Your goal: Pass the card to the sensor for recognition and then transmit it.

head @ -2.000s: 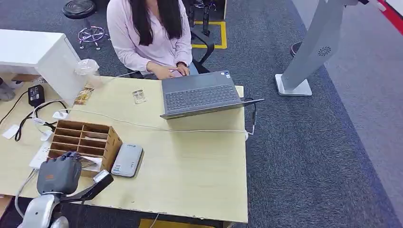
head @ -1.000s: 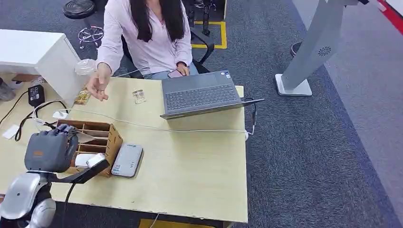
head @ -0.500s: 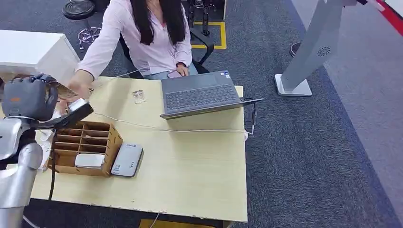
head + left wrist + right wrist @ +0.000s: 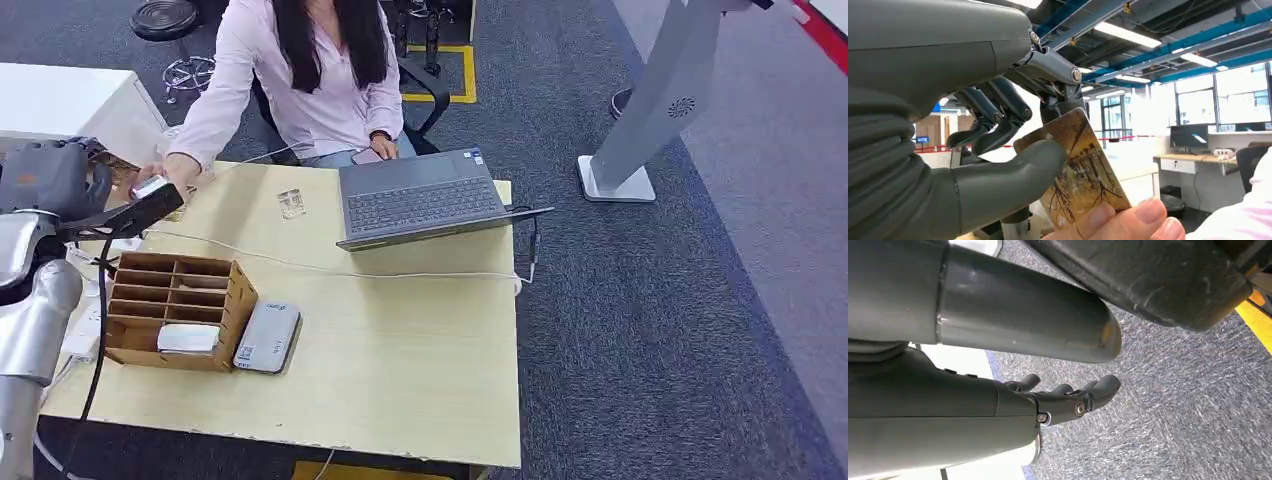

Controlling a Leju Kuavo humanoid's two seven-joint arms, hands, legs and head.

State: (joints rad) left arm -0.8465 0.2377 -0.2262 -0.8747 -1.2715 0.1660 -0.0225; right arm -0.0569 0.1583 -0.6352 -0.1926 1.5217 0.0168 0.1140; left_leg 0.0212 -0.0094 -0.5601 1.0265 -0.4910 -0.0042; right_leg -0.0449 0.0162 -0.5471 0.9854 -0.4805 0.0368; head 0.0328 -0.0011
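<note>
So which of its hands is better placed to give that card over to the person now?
The left. Its left hand already pinches the card, raised at the table's far corner, and the person's fingers are touching the card's edge. The right hand hangs by the floor, holding nothing.

Grey carpet [image 4: 640, 330], pale wooden table [image 4: 420, 350], black stool [image 4: 167, 18], perhaps ceiling striplights [image 4: 1128, 35].

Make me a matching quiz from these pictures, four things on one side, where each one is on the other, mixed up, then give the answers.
Things:
1 card
2 laptop
3 card reader
4 right hand

Places:
A beside the wooden organizer
B hanging over carpet
C between the left hand and a person's fingers
D open at the table's far edge

Pairs: 1-C, 2-D, 3-A, 4-B
</note>
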